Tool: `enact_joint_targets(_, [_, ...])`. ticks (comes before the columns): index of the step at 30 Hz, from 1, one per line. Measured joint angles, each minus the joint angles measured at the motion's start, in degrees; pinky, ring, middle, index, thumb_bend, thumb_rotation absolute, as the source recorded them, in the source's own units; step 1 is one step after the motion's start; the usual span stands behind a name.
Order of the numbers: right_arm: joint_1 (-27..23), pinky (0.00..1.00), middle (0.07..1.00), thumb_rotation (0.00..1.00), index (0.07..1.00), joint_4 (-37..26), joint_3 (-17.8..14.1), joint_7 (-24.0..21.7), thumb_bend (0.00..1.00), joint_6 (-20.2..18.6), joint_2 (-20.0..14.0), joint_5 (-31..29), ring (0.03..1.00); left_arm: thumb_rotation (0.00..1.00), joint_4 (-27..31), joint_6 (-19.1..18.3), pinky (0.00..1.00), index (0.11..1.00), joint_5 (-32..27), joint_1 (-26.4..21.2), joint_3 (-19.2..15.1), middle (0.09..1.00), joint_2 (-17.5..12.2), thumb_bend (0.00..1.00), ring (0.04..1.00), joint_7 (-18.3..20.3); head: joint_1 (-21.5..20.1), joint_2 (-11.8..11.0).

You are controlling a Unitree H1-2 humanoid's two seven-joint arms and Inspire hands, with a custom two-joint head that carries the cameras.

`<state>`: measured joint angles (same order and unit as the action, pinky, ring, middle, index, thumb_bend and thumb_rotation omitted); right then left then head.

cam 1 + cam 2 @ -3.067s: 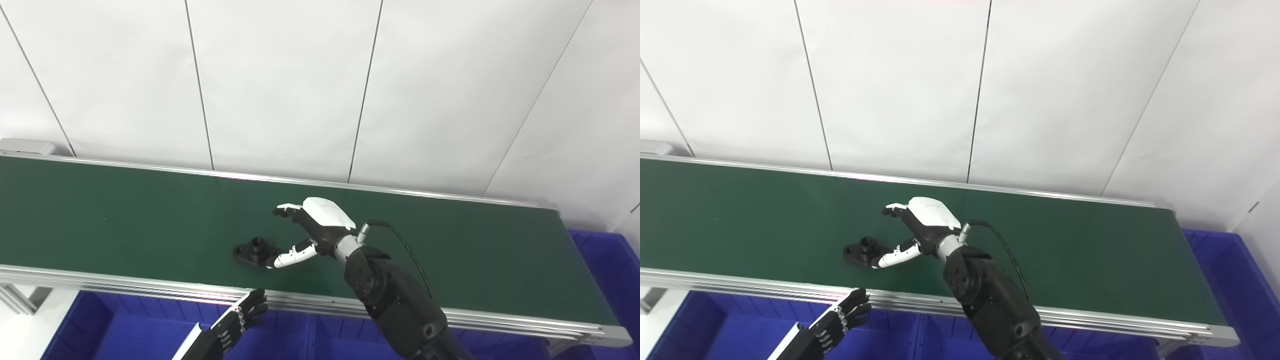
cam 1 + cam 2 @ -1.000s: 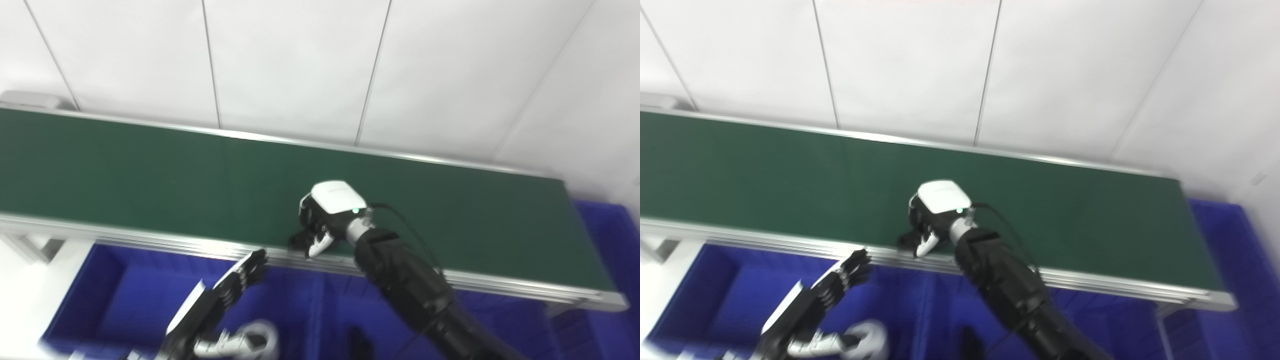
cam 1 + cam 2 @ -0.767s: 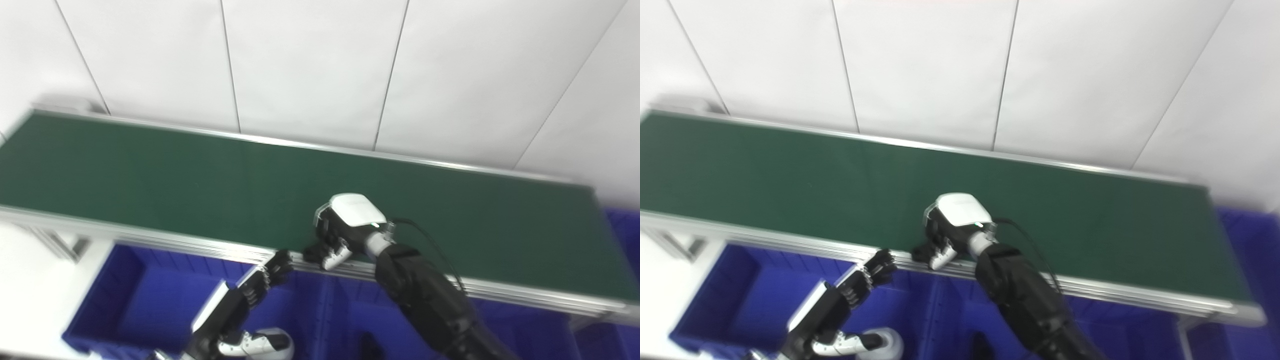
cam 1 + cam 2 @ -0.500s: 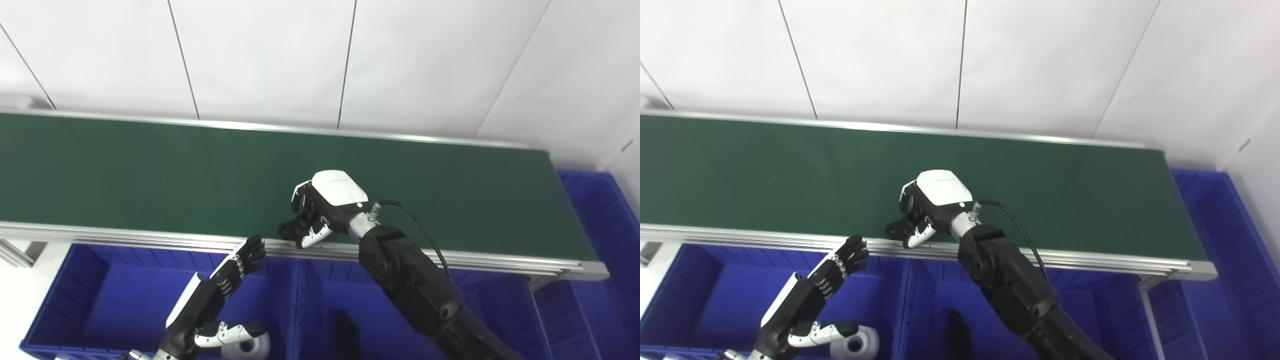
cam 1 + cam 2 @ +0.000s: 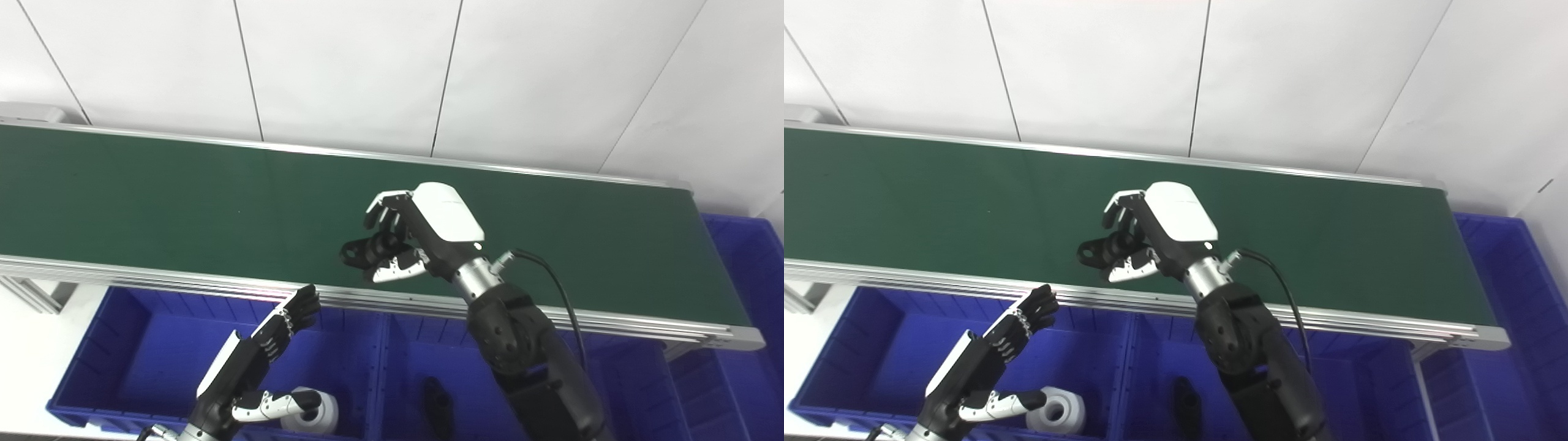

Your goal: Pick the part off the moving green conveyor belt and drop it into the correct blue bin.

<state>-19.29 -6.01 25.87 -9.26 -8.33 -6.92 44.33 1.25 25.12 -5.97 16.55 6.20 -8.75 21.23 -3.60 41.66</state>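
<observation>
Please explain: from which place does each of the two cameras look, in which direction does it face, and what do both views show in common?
Left eye view: on the head, looking down and forward over the belt to the wall; both arms rise from the bottom edge.
Right eye view: beside it, a little to the right, facing the same way; same arms.
Shared: the right hand holding the black part above the belt, the open left hand over the bins, a white roll in one.

Right hand raised above the near edge of the green conveyor belt, fingers closed around the black part. Left hand spread, holding nothing, over the left blue bin. White roll lies inside it. Dark piece in the middle bin.
</observation>
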Motion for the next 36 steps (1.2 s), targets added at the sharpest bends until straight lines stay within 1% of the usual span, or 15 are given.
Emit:
enact_joint_targets(4, [2.55,0.28,0.404,0.00,0.521,-3.46,-0.79,-0.62,0.52,-0.02,-0.22,-0.32,0.333,0.40,0.24,-0.01,0.90,0.937,0.01,0.03,0.02,0.943,0.01,0.70,0.923,-0.04,-0.70,1.40])
enact_joint_targets(9, [7.20,0.25,0.409,0.00,0.520,-10.20,-3.39,-1.88,0.52,-1.81,-0.13,-0.53,0.333,0.41,2.03,-0.06,0.92,0.947,-0.02,0.17,-0.01,0.950,-0.22,0.68,0.927,-0.05,-1.84,2.81])
enact_joint_targets(10, [8.16,0.26,0.407,0.00,0.520,-10.91,-3.81,-1.94,0.52,-1.95,-0.14,-0.62,0.331,0.42,2.17,-0.07,0.91,0.946,-0.02,0.16,-0.08,0.949,-0.34,0.68,0.927,-0.07,-3.24,4.38])
enact_joint_targets(13, [12.00,0.28,0.414,0.00,0.522,-13.70,-5.29,-2.09,0.52,-2.14,-0.18,-1.36,0.356,0.46,2.36,-0.66,0.90,0.939,0.03,0.06,-0.24,0.941,-1.21,0.69,0.921,-0.10,-4.13,5.36])
enact_joint_targets(14, [13.38,0.28,0.414,0.00,0.522,-14.74,-5.66,-2.11,0.52,-2.14,-0.20,-1.43,0.356,0.47,2.57,-0.95,0.90,0.939,0.03,0.05,-0.34,0.940,-1.61,0.69,0.921,-0.12,-5.00,6.32])
enact_joint_targets(15, [14.39,0.26,0.409,0.00,0.521,-15.22,-5.97,-2.18,0.52,-2.17,-0.24,-1.53,0.339,0.48,3.02,-1.35,0.89,0.938,0.05,0.06,-0.47,0.940,-2.07,0.70,0.919,-0.17,-5.01,6.33])
enact_joint_targets(19, [18.21,0.24,0.399,0.00,0.517,-16.89,-7.97,-2.17,0.52,-2.34,-0.34,-2.53,0.309,0.48,4.18,-2.46,0.87,0.939,0.26,-1.29,-0.72,0.939,-2.64,0.71,0.907,-0.40,-5.89,8.69])
enact_joint_targets(22, [22.01,0.22,0.396,0.00,0.517,-16.70,-9.65,-1.00,0.51,-2.20,-0.64,-3.95,0.292,0.46,4.30,-3.98,0.87,0.936,0.26,-2.37,-0.70,0.936,-2.65,0.71,0.901,-0.44,-5.71,9.49])
enact_joint_targets(23, [23.15,0.22,0.397,0.00,0.518,-16.52,-10.07,-0.73,0.51,-2.20,-0.80,-4.51,0.296,0.45,4.59,-4.35,0.87,0.934,0.20,-2.45,-0.71,0.934,-2.67,0.72,0.899,-0.46,-5.02,10.62])
enact_joint_targets(25, [25.73,0.22,0.453,0.00,0.494,-16.00,-11.20,-0.01,0.52,-2.16,-1.21,-5.58,0.291,0.46,5.63,-5.90,0.87,0.934,0.06,-2.69,-0.64,0.935,-2.69,0.73,0.904,-0.47,-4.75,10.99])
enact_joint_targets(28, [28.22,0.22,0.409,0.00,0.522,-12.65,-13.24,1.56,0.52,-2.06,-1.79,-7.01,0.300,0.49,6.76,-7.91,0.87,0.939,0.31,-3.64,-0.56,0.936,-2.62,0.73,0.906,-0.74,-4.40,11.51])
enact_joint_targets(29, [28.72,0.21,0.447,0.00,0.501,-11.46,-13.47,2.15,0.52,-2.05,-2.05,-7.18,0.292,0.50,7.09,-8.24,0.87,0.940,0.62,-3.77,-0.56,0.937,-2.62,0.74,0.908,-0.89,-4.40,11.43])
enact_joint_targets(31, [29.70,0.20,0.466,0.00,0.490,-8.82,-13.76,3.34,0.52,-1.94,-2.44,-7.28,0.274,0.49,7.93,-8.70,0.87,0.940,0.97,-3.77,-0.49,0.938,-2.63,0.74,0.911,-1.00,-4.40,11.43])
enact_joint_targets(34, [29.73,0.22,0.405,0.00,0.517,-5.12,-13.78,5.19,0.52,-1.86,-2.66,-6.68,0.301,0.50,8.03,-9.58,0.87,0.941,0.97,-3.75,-0.44,0.939,-2.66,0.74,0.912,-1.00,-4.92,12.12])
enact_joint_targets(36, [29.11,0.21,0.459,0.00,0.492,-3.03,-13.58,5.80,0.52,-1.87,-2.85,-5.94,0.291,0.50,8.14,-10.05,0.87,0.940,0.96,-3.73,-0.45,0.939,-2.68,0.74,0.909,-1.00,-5.10,12.65])
